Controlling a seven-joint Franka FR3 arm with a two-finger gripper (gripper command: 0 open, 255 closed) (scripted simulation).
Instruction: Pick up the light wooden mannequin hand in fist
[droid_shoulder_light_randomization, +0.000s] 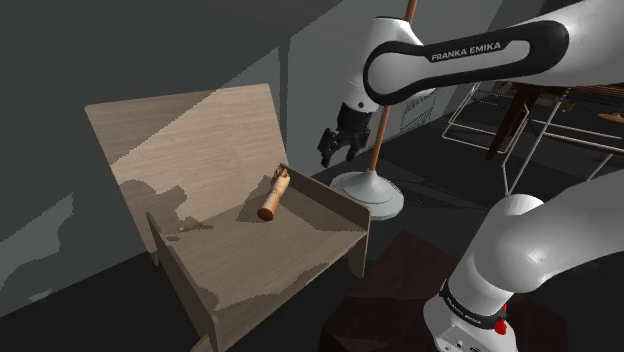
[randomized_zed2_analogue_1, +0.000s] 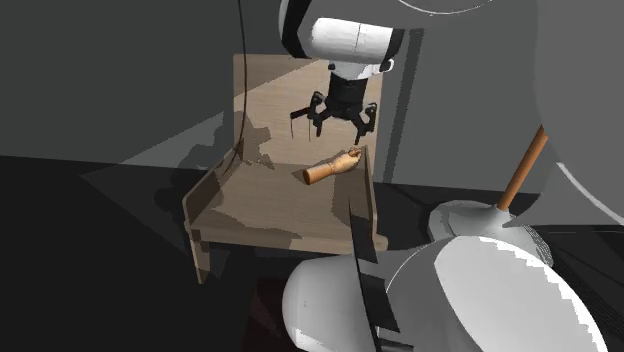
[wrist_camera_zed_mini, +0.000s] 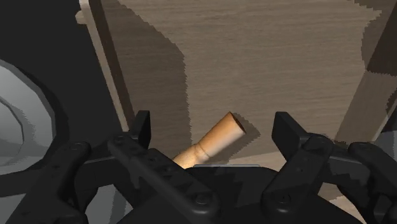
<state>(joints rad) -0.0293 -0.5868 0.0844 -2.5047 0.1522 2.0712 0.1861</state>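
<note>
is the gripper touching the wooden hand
Apart. The second exterior view shows the gripper above the wooden hand with a clear gap.

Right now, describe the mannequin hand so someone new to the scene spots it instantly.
Find the pale wooden chair under the open black gripper. On its seat, close to the side panel, lies the mannequin hand: a small orange-brown peg-like wrist ending in a fist, the only loose object on the chair.
</note>
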